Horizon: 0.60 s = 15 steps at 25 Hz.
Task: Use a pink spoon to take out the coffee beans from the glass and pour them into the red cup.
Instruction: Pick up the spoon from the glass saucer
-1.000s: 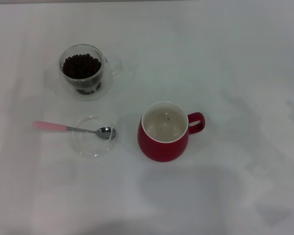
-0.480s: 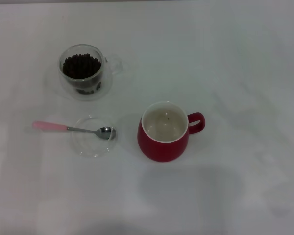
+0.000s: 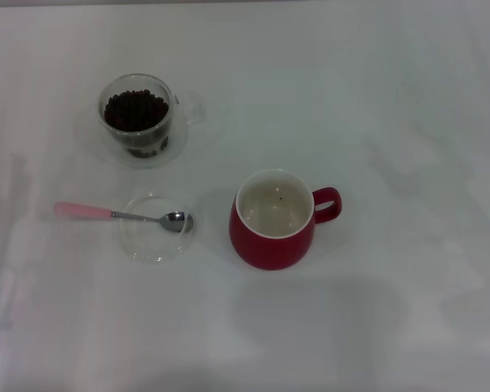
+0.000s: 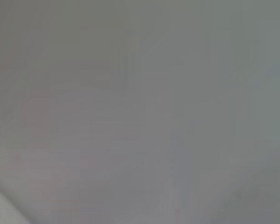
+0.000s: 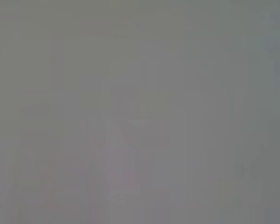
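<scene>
1. Nothing on the table (image 3: 392, 98) has shifted since the earlier head views: the glass, the spoon, the dish and the red cup sit exactly where they were.
2. No arm or gripper shows in the head view, and both wrist views give only a flat grey blur, so I cannot tell whether either pincer has hold of anything.
3. The glass (image 3: 139, 120) stands upright at the far left of the white table, its clear handle turned toward the right, with the coffee beans (image 3: 135, 110) heaped inside it nearly to the rim.
4. The pink spoon (image 3: 122, 216) lies nearer the robot than the glass, its pink handle pointing left and resting past the edge of a shallow clear dish (image 3: 153, 241), its metal bowl lying over the dish's right part.
5. The red cup (image 3: 275, 219) stands upright to the right of the dish, apart from it, handle pointing right; its cream inside looks empty apart from what may be a tiny dark speck.
</scene>
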Motion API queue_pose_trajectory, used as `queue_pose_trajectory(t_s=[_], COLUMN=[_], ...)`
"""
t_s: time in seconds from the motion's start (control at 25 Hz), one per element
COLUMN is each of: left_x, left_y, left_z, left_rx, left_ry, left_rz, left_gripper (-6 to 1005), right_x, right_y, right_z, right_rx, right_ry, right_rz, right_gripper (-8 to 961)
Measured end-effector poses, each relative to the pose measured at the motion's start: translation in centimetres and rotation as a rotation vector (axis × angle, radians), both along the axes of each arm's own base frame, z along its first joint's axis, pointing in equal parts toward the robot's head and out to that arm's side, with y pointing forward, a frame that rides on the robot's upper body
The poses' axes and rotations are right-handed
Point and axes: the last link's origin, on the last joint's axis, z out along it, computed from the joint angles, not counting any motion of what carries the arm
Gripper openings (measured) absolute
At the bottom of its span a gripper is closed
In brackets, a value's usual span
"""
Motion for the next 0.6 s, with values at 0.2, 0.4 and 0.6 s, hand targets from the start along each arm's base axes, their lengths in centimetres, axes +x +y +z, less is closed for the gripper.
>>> queue_pose_trajectory(t_s=[0.2, 0.4, 0.6], left_x=[0.9, 1.2, 0.3], left_y=[-0.8, -1.4, -2.6], left_z=[-1.8, -3.3, -3.8], left_rx=[-0.093, -0.231, -0.286], left_ry=[-0.052, -0.096, -0.144], left_rz=[-0.030, -0.065, -0.023], left_gripper=[632, 631, 631], right_x=[-0.2, 0.0, 0.4], right_y=[0.2, -0.3, -1.1], right_z=[-0.1, 0.0, 0.3], right_rx=[-0.025, -0.032, -0.037], right_ry=[0.001, 0.007, 0.010], right_rz=[0.015, 0.013, 0.006], right_gripper=[766, 766, 766])
